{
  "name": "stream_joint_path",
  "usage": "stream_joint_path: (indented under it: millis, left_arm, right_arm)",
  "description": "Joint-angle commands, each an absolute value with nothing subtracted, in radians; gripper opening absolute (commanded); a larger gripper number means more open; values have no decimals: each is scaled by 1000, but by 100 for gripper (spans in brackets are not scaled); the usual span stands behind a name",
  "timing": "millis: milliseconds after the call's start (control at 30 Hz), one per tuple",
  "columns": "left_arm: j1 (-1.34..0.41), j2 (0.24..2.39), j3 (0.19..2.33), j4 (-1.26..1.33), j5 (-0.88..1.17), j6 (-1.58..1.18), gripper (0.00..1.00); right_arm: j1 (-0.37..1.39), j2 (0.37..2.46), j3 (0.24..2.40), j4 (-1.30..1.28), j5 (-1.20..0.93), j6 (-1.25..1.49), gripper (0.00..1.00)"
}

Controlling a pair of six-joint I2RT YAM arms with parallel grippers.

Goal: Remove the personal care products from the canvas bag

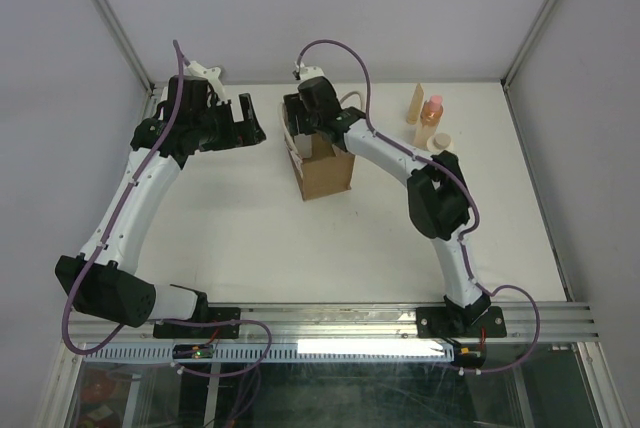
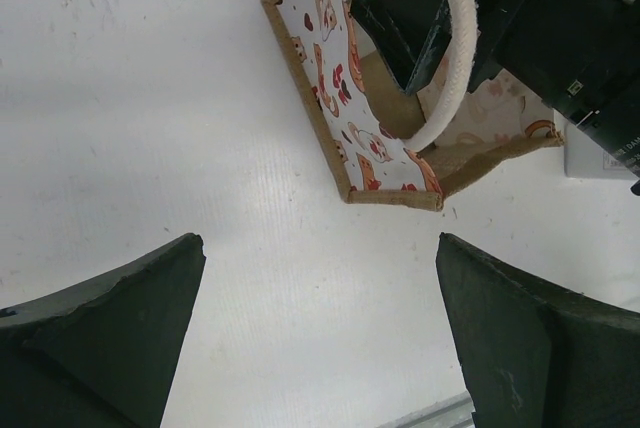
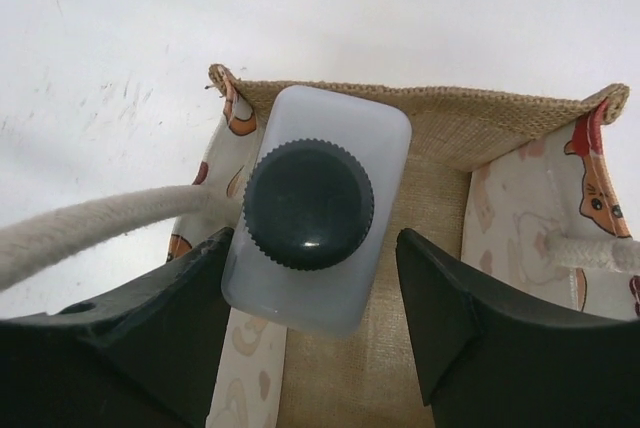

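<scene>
The canvas bag (image 1: 326, 174) stands mid-table, brown, with a printed white side (image 2: 345, 98) and pale handles (image 2: 455, 58). My right gripper (image 3: 315, 238) reaches down into its mouth (image 1: 303, 140). A white bottle (image 3: 385, 148) with a dark round cap (image 3: 308, 203) stands between its fingers. The left finger (image 3: 190, 298) is against the bottle and a gap remains at the right finger (image 3: 450, 308). My left gripper (image 2: 320, 243) hangs open over bare table left of the bag (image 1: 250, 124). A tan tube (image 1: 416, 103), an orange-pink bottle (image 1: 433, 113) and a cream bottle (image 1: 440, 140) stand at the back right.
A bag handle (image 3: 90, 228) crosses just left of my right gripper's left finger. The burlap inner wall (image 3: 440, 128) is close behind the bottle. The table's back edge and the frame post (image 1: 515, 68) lie near the three products.
</scene>
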State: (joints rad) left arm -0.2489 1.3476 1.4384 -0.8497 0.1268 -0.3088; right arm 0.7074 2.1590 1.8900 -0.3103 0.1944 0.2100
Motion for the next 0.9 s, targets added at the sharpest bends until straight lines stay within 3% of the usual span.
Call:
stream_joint_path:
  millis: [0, 533, 600, 733, 867]
  left_arm:
    - [-246, 1336, 1462, -839, 112, -284, 99]
    - [-241, 1339, 1460, -839, 112, -281, 99]
    - [-240, 1341, 1463, -839, 114, -281, 99]
    - [-240, 1348, 1465, -839, 116, -283, 99]
    - [-238, 1355, 1466, -837, 123, -287, 99]
  right_arm:
    - [710, 2170, 1945, -257, 283, 175, 66]
    - [723, 2258, 2013, -216, 367, 109, 67]
    - [723, 2258, 2020, -218, 360, 110, 63]
    - [723, 2231, 2032, -222, 341, 116, 41]
    - [723, 2181, 2028, -222, 324, 114, 26]
